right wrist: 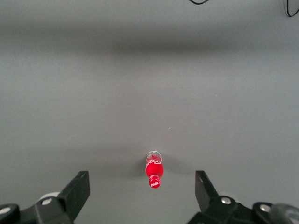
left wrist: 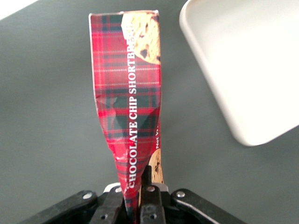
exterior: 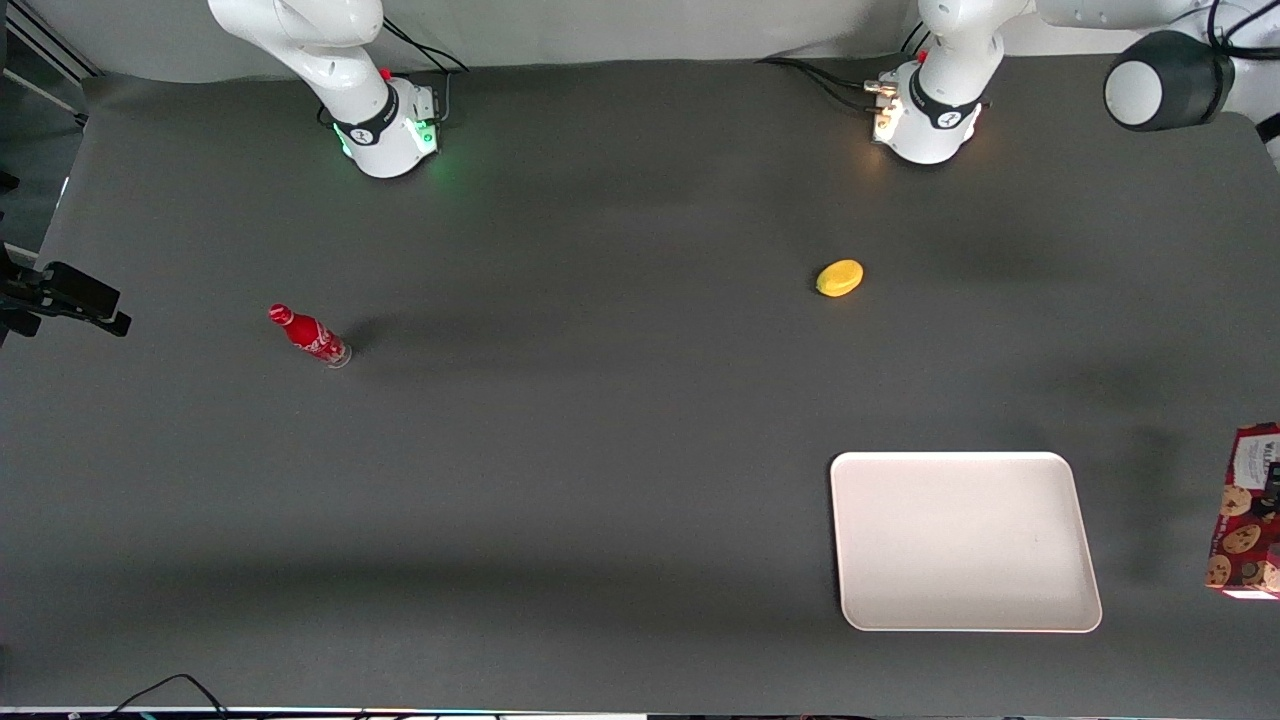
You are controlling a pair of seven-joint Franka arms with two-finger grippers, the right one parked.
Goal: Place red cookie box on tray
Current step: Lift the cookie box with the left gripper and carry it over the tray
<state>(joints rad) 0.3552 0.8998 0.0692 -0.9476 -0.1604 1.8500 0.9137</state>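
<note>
L-arm end effector (left wrist: 135,198) is clamped on one end of the box (left wrist: 128,98), fingers (left wrist: 148,205) pinching the carton so hard it's creased and squashed to a wedge at the grip; rest of box sticks out away from the wrist cam, tartan side w/ "CHOCOLATE CHIP SHORTBREAD" lettering and cookie pics showing. Box looks lifted off the desk (exterior: 600,450), not on the tray (exterior: 965,540). In wrist view the tray's rounded corner (left wrist: 243,70) sits just beside the box, apart, no contact, grey desk showing between them. Front view: box (exterior: 1248,510) is at the frame edge at approx 3 o'clock from the tray, at the working arm's end of the desk, only partly in frame, white label end pointing to 12, cookie pics below it; a dark bit over it may be the end effector, can't tell. Tray lies flat on the desk, nothing on it. Lemon-ish yellow thing (exterior: 839,278) at approx 11 o'clock from the tray, well apart, farther from the front cam. Red bottle (exterior: 308,335) stands toward the parked arm's end, well apart from all the rest; also seen in the right wrist view (right wrist: 154,170).
</note>
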